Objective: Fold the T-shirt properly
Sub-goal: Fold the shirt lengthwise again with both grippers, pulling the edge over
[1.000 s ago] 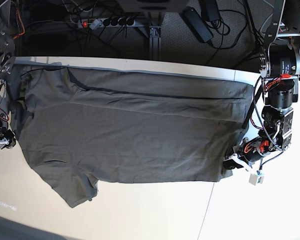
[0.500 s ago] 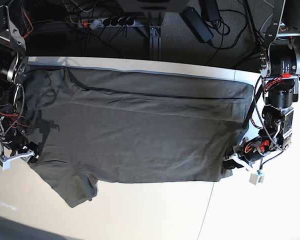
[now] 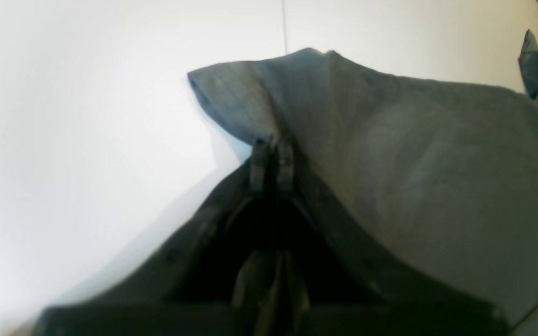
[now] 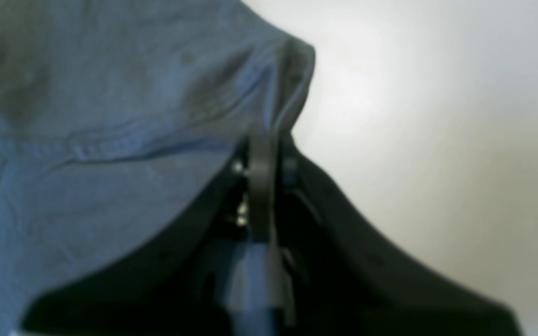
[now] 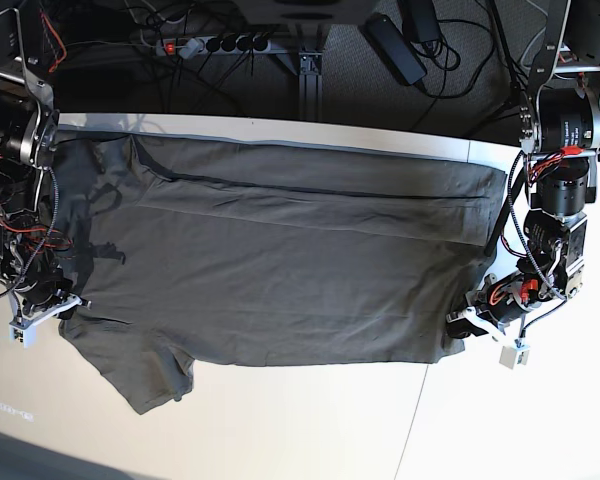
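Lying on the pale counter (image 5: 310,430), one T-shirt (image 5: 280,270) has an edge pinched by each pincer, left (image 3: 272,156) and right (image 4: 262,140), both clamped tight.

Bright even overhead light, base view sharp, wrist views blurred, perhaps bluish cast, soft shadows

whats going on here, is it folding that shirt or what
Yes, a two-armed robot is partway through folding a dark T-shirt spread across a white table. The far long edge is already folded over. The left gripper is shut on the hem corner at one end, and the right gripper is pinching the fabric edge near the sleeve at the other end. One sleeve sticks out toward the near side.
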Action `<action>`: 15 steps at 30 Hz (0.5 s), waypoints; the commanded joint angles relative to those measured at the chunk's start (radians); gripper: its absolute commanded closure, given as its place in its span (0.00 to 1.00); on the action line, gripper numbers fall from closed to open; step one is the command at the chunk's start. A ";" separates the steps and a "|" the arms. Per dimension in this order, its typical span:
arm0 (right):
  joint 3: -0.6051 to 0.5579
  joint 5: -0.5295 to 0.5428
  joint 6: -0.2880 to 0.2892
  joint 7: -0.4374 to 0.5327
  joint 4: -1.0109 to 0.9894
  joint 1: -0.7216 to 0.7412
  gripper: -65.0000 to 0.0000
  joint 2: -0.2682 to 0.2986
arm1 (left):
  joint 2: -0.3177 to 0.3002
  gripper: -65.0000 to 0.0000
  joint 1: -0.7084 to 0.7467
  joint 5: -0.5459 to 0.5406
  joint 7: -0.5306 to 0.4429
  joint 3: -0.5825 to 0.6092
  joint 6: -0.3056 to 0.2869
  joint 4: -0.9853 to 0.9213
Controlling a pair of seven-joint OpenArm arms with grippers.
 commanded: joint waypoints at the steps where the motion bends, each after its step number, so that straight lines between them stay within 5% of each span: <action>1: -0.002 -0.022 0.027 -0.035 0.019 0.009 1.00 0.021 | -0.008 1.00 -0.024 0.014 0.024 0.003 -0.026 0.002; 4: -0.002 -0.021 0.029 -0.059 0.075 0.008 1.00 0.023 | -0.016 1.00 -0.041 -0.032 0.041 0.003 -0.109 0.003; 8: -0.002 -0.010 0.029 -0.129 0.175 -0.028 1.00 0.035 | -0.059 1.00 -0.045 -0.208 0.163 0.003 -0.109 0.040; 15: -0.002 0.153 0.032 -0.140 0.415 -0.205 1.00 0.107 | -0.158 1.00 0.013 -0.364 0.319 0.003 -0.109 0.222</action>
